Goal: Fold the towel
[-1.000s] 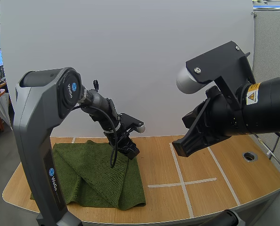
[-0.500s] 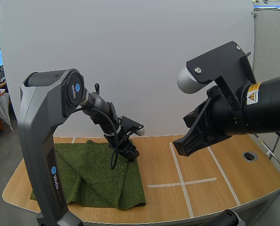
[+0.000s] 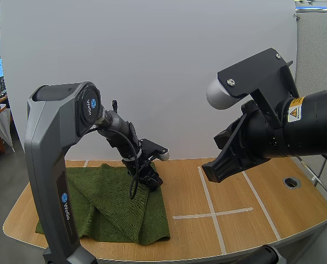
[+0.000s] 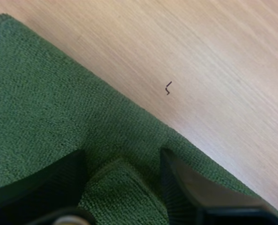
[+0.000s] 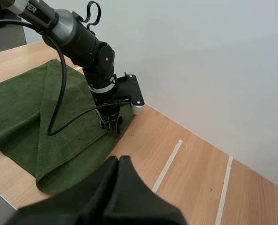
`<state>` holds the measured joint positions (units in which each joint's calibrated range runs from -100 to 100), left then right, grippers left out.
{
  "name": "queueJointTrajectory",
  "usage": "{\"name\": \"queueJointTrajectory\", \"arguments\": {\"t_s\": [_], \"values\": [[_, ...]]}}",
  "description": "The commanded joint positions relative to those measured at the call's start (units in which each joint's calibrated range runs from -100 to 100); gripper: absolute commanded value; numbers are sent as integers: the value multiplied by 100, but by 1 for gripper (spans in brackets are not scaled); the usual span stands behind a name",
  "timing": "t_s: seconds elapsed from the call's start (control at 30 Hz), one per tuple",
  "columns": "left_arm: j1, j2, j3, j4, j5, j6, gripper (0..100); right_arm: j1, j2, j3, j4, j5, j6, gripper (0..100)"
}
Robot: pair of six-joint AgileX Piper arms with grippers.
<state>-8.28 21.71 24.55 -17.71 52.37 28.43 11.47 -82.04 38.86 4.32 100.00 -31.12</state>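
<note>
A dark green towel [image 3: 114, 212] lies on the left half of the wooden table, one layer folded over in a slanting flap. My left gripper [image 3: 152, 182] points down onto the towel's far right corner. In the left wrist view its fingers [image 4: 176, 180] stand apart on the towel [image 4: 45, 103], with a raised ridge of cloth between them; the gripper [image 4: 122, 176] is open. My right gripper [image 3: 213, 171] hangs high above the table's middle, shut on nothing. In the right wrist view its fingers form one dark wedge [image 5: 118, 163] at the bottom of the picture, below the left gripper [image 5: 112, 127].
White tape lines [image 3: 213, 213] form a cross on the bare wood to the right of the towel. A round cable hole [image 3: 292, 182] sits near the table's right edge. A small dark mark [image 4: 167, 87] lies on the wood beside the towel's corner.
My left arm has come down, bringing its gripper lower onto the towel's far right corner. The right arm has stayed in place.
</note>
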Motion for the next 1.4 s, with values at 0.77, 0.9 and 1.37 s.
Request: {"name": "queueJointTrajectory", "arguments": {"t_s": [0.77, 0.9, 1.37], "values": [[-16, -78, -26, 534, 727, -348, 0, -57, -63, 12, -39, 0, -41, 0], [-9, -340, -26, 951, 962, -652, 0, -57, -63, 12, -39, 0, -41, 0], [-4, -708, -26, 767, 1533, -651, 0, -57, -63, 12, -39, 0, -53, 0]]}}
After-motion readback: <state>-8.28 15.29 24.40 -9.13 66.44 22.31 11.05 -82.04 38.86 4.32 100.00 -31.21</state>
